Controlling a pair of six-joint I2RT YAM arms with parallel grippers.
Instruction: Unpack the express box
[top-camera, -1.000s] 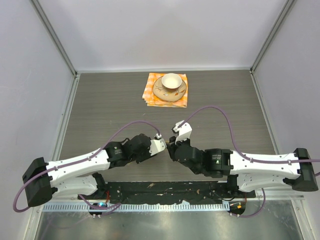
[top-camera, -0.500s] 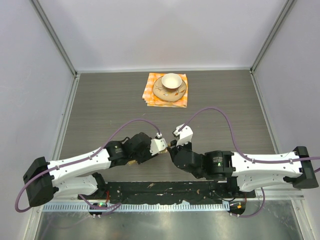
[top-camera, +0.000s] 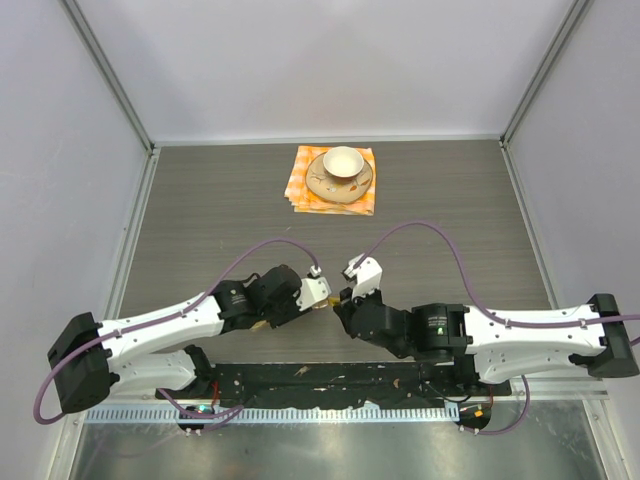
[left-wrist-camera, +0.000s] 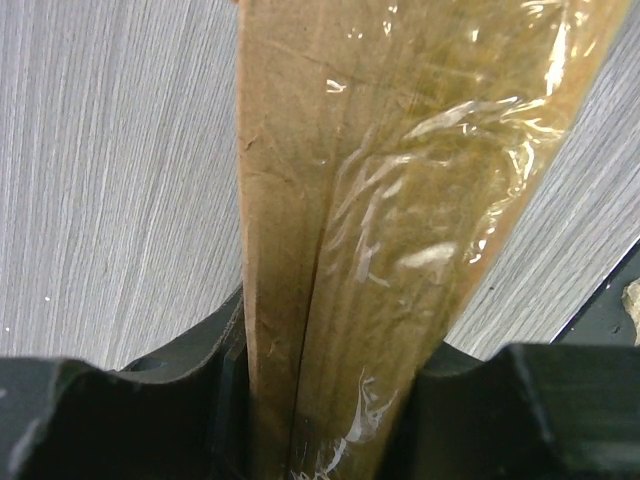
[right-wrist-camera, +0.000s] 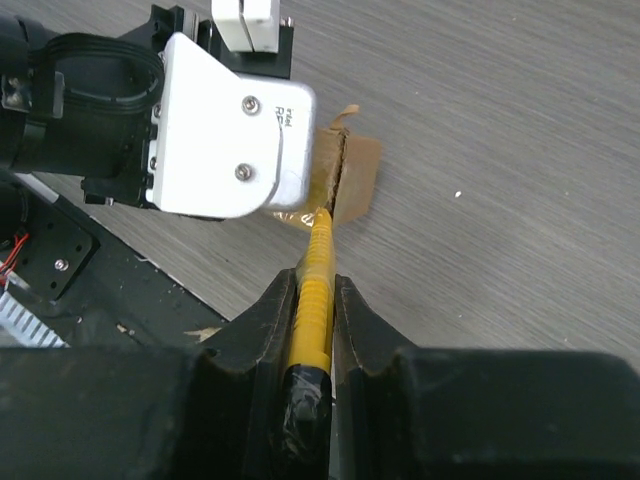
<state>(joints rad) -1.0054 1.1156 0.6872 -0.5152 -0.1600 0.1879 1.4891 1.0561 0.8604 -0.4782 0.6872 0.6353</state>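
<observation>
The express box (left-wrist-camera: 340, 200) is a flat brown cardboard box with clear tape on it, standing on edge over the table. My left gripper (left-wrist-camera: 340, 385) is shut on its thin sides. In the top view the box is almost hidden under the two wrists, with a brown sliver (top-camera: 262, 325) showing below the left arm. My right gripper (right-wrist-camera: 314, 288) is shut on a yellow ribbed knife-like tool (right-wrist-camera: 318, 262). The tool's tip touches the box (right-wrist-camera: 357, 180) at its seam, right beside the left gripper's white housing (right-wrist-camera: 228, 140). Both grippers (top-camera: 322, 296) (top-camera: 345, 299) meet near the table's front middle.
A cream cup (top-camera: 342, 160) stands on a saucer (top-camera: 322, 186) on an orange checkered cloth (top-camera: 298, 190) at the back middle. Grey walls close in the left, right and back. The black mounting rail (top-camera: 330, 378) runs along the near edge, close under the grippers.
The right gripper has come down and slightly nearer with the yellow tool, closing on the box. The left wrist shifted a little, and a brown edge of the box now shows under it.
</observation>
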